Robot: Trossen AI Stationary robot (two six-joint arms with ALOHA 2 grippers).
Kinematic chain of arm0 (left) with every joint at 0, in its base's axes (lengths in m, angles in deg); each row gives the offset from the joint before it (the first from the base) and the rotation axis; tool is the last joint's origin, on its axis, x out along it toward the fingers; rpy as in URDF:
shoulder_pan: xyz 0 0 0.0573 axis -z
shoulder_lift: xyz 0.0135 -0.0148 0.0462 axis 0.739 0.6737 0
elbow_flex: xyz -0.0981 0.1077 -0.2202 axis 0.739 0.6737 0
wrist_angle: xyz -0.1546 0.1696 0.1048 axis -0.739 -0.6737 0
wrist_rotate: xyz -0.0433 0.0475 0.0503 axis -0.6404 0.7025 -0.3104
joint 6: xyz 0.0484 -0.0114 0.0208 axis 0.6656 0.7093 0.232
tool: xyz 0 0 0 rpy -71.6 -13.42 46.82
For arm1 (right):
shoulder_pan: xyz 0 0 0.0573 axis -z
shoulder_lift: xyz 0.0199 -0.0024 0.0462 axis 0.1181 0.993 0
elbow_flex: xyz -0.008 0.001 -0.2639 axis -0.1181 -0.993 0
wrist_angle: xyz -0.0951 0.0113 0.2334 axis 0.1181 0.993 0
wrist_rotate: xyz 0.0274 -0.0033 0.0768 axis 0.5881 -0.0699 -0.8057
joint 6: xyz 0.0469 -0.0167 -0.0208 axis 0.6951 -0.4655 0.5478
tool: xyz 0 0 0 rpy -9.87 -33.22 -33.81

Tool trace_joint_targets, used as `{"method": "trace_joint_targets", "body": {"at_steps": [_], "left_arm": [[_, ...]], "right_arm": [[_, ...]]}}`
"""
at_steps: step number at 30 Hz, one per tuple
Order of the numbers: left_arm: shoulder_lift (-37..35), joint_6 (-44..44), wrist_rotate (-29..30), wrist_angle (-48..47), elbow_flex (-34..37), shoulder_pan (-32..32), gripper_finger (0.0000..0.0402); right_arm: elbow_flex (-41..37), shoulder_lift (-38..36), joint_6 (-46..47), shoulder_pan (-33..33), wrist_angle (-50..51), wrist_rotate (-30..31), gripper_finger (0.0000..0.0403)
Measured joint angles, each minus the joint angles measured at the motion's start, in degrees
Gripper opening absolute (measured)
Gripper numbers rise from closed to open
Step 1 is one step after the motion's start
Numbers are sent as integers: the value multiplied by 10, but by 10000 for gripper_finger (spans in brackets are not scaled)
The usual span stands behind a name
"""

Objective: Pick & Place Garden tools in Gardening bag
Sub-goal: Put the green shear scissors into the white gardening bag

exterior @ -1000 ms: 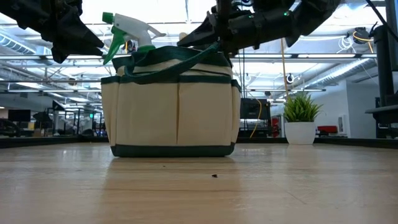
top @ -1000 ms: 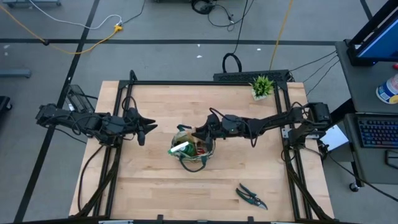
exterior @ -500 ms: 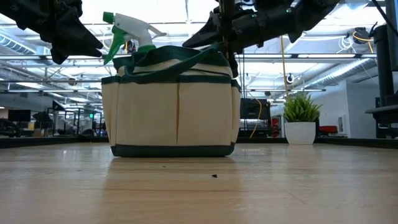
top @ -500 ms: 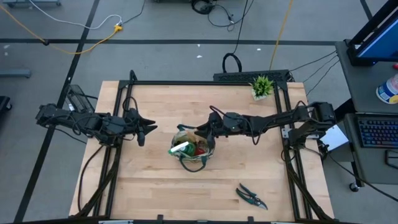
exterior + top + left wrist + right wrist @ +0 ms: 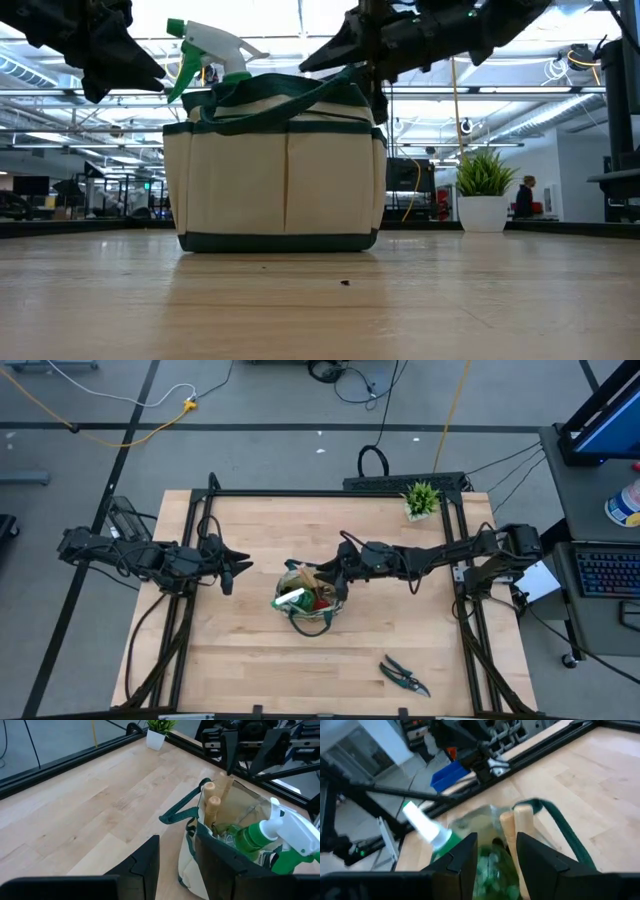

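Down at the near edge of the table (image 5: 250, 670), right of centre, the dark pruning shears (image 5: 404, 676) are lying flat on the wood, well apart from everything else and not yet bagged. Moving up to mid-table, the gardening bag (image 5: 275, 180) is standing upright exactly where it stood a second ago, its green handles (image 5: 290, 92) looping over the top. Inside it, the green-and-white spray bottle (image 5: 291, 598) is poking out on the left side, something red (image 5: 321, 601) is showing beside it, and a few wooden tool handles (image 5: 214, 800) are sticking up at the far side.

The right gripper (image 5: 325, 577) is hanging just above the bag's right rim, and here is the change: in the low view it is sitting a touch higher than half a second ago, clear of the handle loop. Its fingers (image 5: 465, 857) are standing apart with nothing between them, the wooden handles showing in the gap below.

Over on the left, the left gripper (image 5: 238, 569) is hovering beside the bag, unmoved from the earlier frames, fingers (image 5: 147, 862) spread and empty, pointed at the bag.

At the far right corner, the small potted plant (image 5: 421, 499) is sitting on the wood. Beyond the table, a person (image 5: 523, 197) is now standing in the room behind the plant, where nobody showed before.
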Motion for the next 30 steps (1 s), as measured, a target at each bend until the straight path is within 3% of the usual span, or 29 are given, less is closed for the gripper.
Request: {"method": "trace_joint_targets", "body": {"at_steps": [7, 15, 30], "left_arm": [[0, 22, 0, -1, 0, 0, 129], [0, 31, 0, -1, 0, 0, 129], [0, 29, -13, 0, 0, 0, 129]], "right_arm": [[-1, -68, 30, -6, 15, -48, 128], [-1, -133, 29, -30, 53, -42, 128], [0, -161, 29, -35, 29, -42, 128]]}}
